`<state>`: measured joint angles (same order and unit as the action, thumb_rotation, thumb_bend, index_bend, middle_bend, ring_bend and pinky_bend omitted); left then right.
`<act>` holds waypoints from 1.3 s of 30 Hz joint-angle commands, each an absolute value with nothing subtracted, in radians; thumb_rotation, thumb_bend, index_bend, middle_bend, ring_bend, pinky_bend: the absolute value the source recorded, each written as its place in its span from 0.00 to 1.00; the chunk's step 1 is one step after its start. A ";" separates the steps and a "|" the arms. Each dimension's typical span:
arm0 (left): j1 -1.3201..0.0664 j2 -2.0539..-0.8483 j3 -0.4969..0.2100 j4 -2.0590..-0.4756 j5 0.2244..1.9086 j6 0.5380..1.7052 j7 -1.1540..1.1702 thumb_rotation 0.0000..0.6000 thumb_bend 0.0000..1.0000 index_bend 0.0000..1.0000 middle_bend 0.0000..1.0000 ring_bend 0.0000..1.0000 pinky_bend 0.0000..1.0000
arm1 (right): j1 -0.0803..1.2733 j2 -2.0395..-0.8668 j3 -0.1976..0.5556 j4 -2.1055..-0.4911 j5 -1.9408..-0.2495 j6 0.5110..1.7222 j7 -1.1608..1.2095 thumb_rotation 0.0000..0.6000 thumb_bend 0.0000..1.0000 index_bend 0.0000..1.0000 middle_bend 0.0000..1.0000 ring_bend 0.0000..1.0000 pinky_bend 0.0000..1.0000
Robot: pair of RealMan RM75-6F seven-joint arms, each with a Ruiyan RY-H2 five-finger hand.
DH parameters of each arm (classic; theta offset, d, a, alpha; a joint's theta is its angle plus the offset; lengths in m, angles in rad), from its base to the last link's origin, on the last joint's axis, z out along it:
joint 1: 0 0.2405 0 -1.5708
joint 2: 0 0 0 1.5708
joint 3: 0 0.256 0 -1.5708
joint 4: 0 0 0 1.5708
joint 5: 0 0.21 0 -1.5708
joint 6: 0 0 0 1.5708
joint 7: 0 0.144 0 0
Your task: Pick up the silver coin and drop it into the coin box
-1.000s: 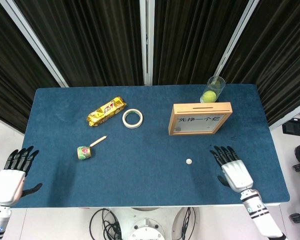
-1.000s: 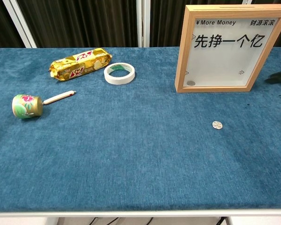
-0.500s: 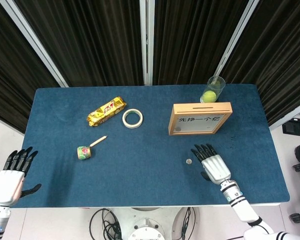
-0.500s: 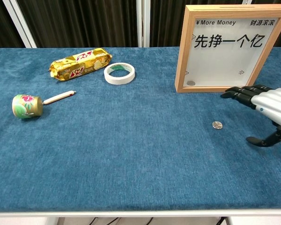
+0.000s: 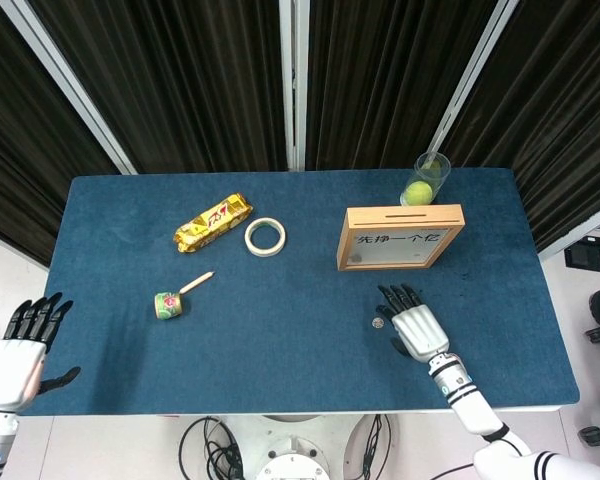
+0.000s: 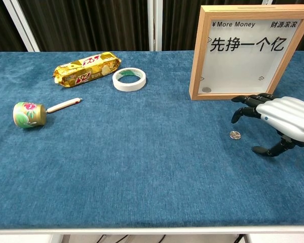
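Silver coin (image 6: 235, 134) is lying just before the coin box (image 6: 245, 50); my right hand (image 6: 278, 121) is hovering beside it, fingers spread, grasping nothing.

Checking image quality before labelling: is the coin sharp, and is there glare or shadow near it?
Chest view: silver coin sharp, lighting even, soft shadow under the right hand. Head view: coin tiny, only a pale dot; no glare on the coin box.

The coin box (image 6: 244, 50) front reads "¥More Money", "财源滚滚" and, larger, "先挣一个亿".
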<state>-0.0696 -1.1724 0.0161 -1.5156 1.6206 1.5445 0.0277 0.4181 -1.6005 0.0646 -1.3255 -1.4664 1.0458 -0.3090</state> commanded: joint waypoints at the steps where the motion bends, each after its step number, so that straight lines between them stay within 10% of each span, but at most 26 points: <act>1: -0.071 -1.172 0.015 -1.514 1.621 1.544 0.026 1.00 0.10 0.08 0.00 0.00 0.00 | 0.424 -1.606 0.065 -1.323 -1.464 1.047 -0.310 1.00 0.28 0.28 0.00 0.00 0.00; 39: -0.071 -1.180 0.012 -1.477 1.611 1.543 -0.015 1.00 0.10 0.08 0.00 0.00 0.00 | 0.456 -1.671 0.045 -1.252 -1.435 1.061 -0.310 1.00 0.30 0.43 0.00 0.00 0.00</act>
